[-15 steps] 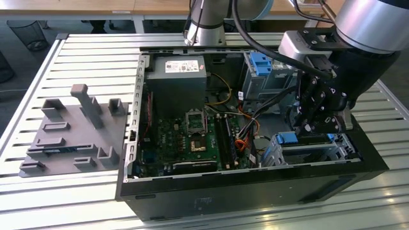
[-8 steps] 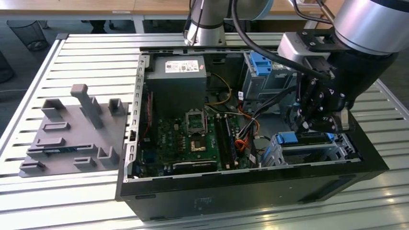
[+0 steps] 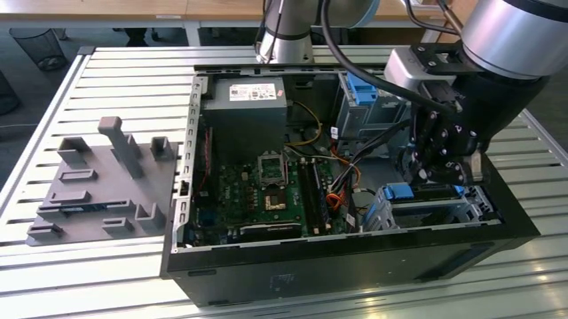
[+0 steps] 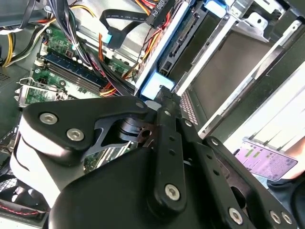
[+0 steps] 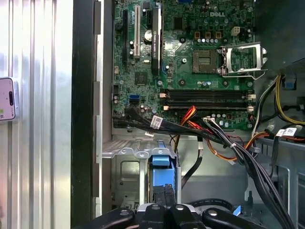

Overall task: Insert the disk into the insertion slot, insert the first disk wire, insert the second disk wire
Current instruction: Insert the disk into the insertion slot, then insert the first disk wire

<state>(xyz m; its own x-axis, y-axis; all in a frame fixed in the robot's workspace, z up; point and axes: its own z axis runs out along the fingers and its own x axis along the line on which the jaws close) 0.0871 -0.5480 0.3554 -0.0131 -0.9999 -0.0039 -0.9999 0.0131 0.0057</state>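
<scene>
The insertion slot point(image 3: 437, 211) is showing bare silver metal, perforated and rather dull. The disk point(image 3: 401, 193) is wearing a smooth blue plastic frame. The hand point(image 4: 162, 95) is looking matt black, and the worktop point(image 3: 106, 80) is gleaming as ribbed metal.

your disk point(image 3: 401, 193) sits in the insertion slot point(image 3: 443, 211) — a flat drive in a bright blue carrier, lying along the top of the cage, with one blue end showing at the slot's open side. the slot is a silver metal cage with holed walls, in the case corner at the exterior view's lower right. in the first wrist view the disk point(image 5: 162, 161) appears edge-on, thin between the cage walls.
</scene>
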